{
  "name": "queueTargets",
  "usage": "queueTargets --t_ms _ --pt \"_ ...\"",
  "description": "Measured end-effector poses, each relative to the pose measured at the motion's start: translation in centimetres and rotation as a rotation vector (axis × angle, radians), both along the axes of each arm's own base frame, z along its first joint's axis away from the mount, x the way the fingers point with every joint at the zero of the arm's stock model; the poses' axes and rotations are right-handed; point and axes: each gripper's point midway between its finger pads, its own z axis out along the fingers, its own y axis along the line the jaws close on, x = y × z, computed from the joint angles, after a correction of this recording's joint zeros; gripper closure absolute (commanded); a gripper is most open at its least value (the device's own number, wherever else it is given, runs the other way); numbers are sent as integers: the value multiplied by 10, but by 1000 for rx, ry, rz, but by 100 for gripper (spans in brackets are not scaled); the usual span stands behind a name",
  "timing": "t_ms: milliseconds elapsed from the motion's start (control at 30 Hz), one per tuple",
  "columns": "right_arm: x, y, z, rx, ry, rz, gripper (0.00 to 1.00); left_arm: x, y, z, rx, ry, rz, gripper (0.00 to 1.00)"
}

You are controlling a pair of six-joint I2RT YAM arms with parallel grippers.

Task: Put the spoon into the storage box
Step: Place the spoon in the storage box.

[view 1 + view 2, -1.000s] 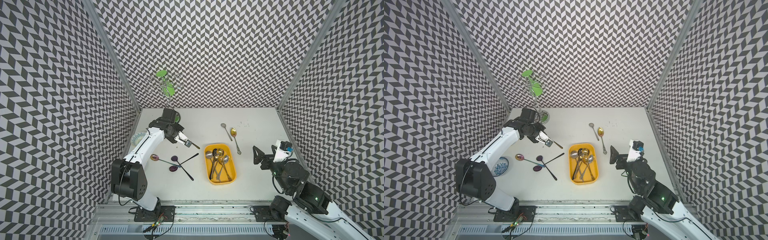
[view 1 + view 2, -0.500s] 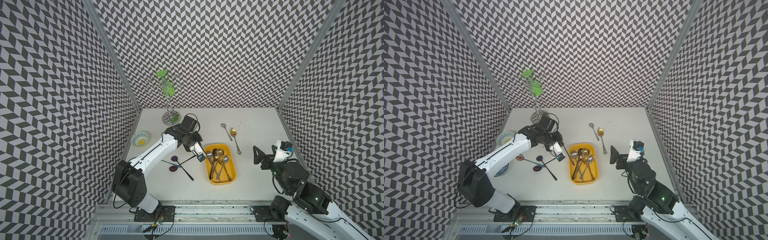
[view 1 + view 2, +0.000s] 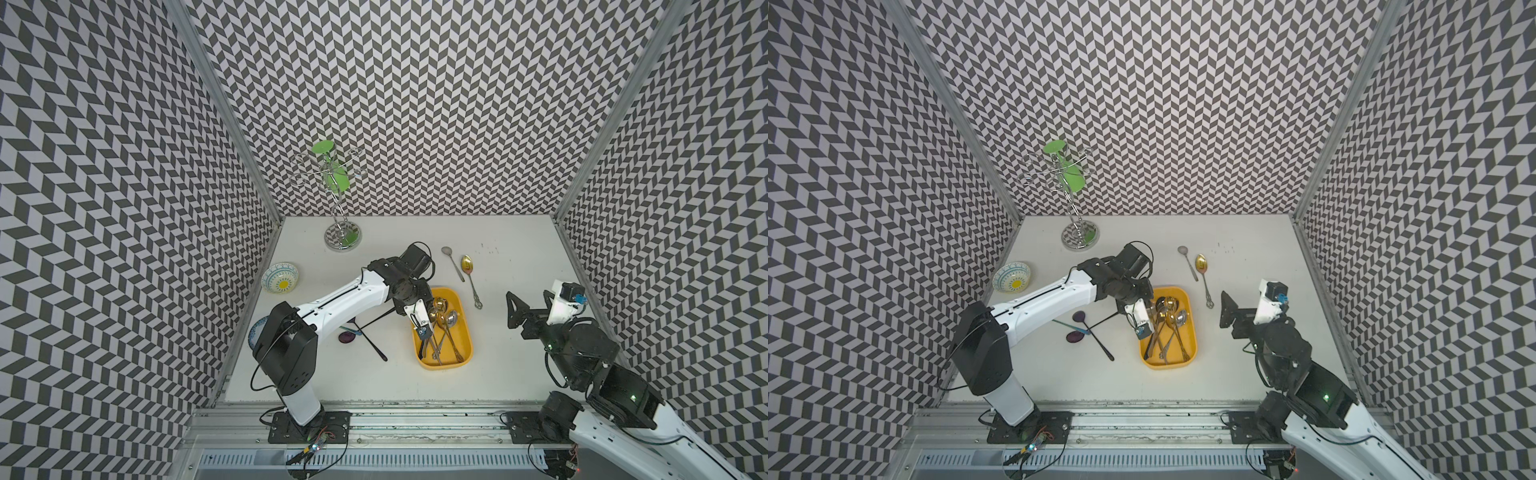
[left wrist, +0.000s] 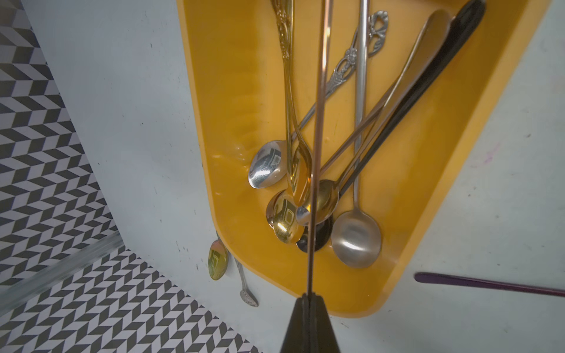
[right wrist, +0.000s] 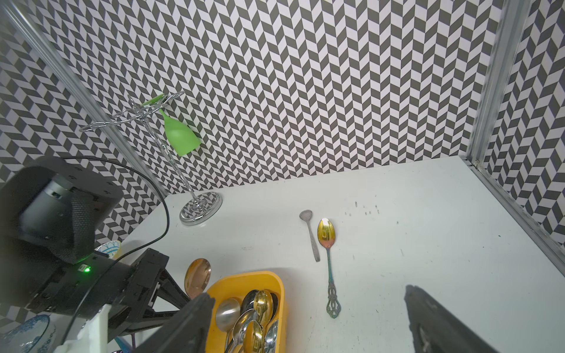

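Observation:
My left gripper (image 4: pixel 310 295) is shut on the thin handle of a copper-coloured spoon (image 4: pixel 319 122). It holds the spoon over the far end of the yellow storage box (image 3: pixel 444 366). The handle runs out above the several spoons lying in the box. The held spoon's bowl (image 5: pixel 198 276) shows in the right wrist view just behind the box's far left corner. Right of the box, my right gripper (image 5: pixel 308 292) hangs open and empty above the table. The box appears in both top views (image 3: pixel 1183 365).
A small silver spoon (image 3: pixel 453 264) and a gold spoon with an ornate handle (image 3: pixel 471 278) lie behind the box. Purple and black spoons (image 3: pixel 361 332) lie left of it. A patterned bowl (image 3: pixel 280 277), a blue plate (image 3: pixel 254 332) and a metal stand (image 3: pixel 341 237) are at the left.
My left arm has swung from the back left of the table to over the storage box, carrying the spoon. The right arm has not moved.

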Motion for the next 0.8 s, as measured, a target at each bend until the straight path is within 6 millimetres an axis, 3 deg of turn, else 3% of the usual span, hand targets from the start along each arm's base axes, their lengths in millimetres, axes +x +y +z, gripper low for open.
queueTargets --t_ms 333,467,567,800 --pt "0 0 0 2 -2 1 1 -6 -10 -4 11 -6 -27 99" --pt "-1 -1 2 7 -6 0 1 -6 -11 -3 9 -16 -36 65" --pt "-2 -1 2 9 -8 1 1 -5 -14 -1 -3 -21 -40 45" --pt "-2 -2 2 9 -9 0 1 -3 -17 2 -22 -32 -35 40"
